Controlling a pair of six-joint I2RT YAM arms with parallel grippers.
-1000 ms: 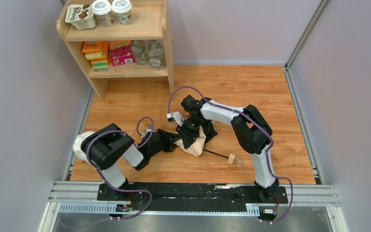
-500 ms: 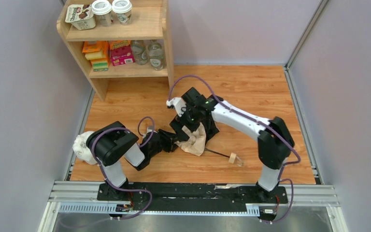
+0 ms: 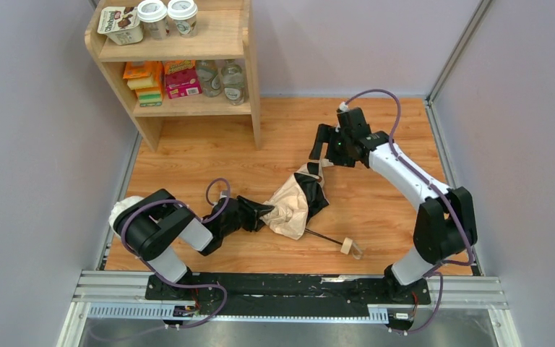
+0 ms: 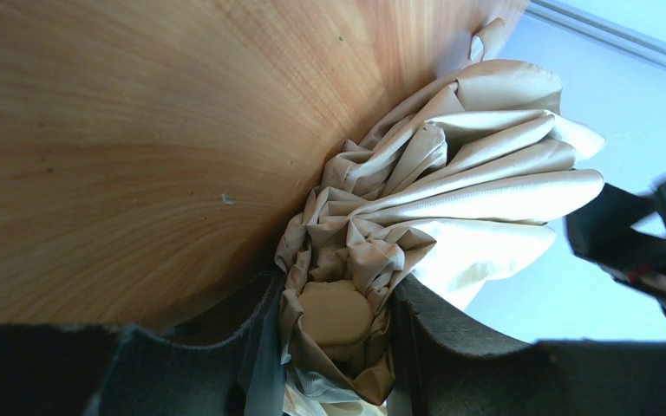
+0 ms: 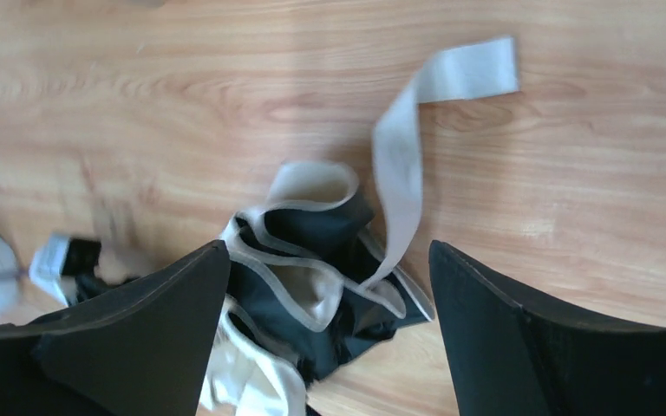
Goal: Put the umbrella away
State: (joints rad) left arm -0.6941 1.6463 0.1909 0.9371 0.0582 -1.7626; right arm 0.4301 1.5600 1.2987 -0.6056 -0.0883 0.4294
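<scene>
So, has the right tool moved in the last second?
Yes. The right tool has left the umbrella and gone to the right and closer to the back wall.

The umbrella (image 3: 293, 206) has a pale beige canopy with a black inner side, a beige strap (image 5: 399, 165), a thin black shaft (image 3: 325, 236) and a light wooden handle (image 3: 346, 246); the counter (image 3: 333, 191) shows orange-brown wood grain. The arms (image 3: 405, 173) are white and black with purple cables (image 3: 376, 92), and the fingers (image 5: 520, 338) are matt black. The shelf (image 3: 251, 72) is pale wood with orange boxes (image 3: 143, 79) and a pink box (image 3: 183, 83), and the bag (image 3: 119, 211) is white.
</scene>
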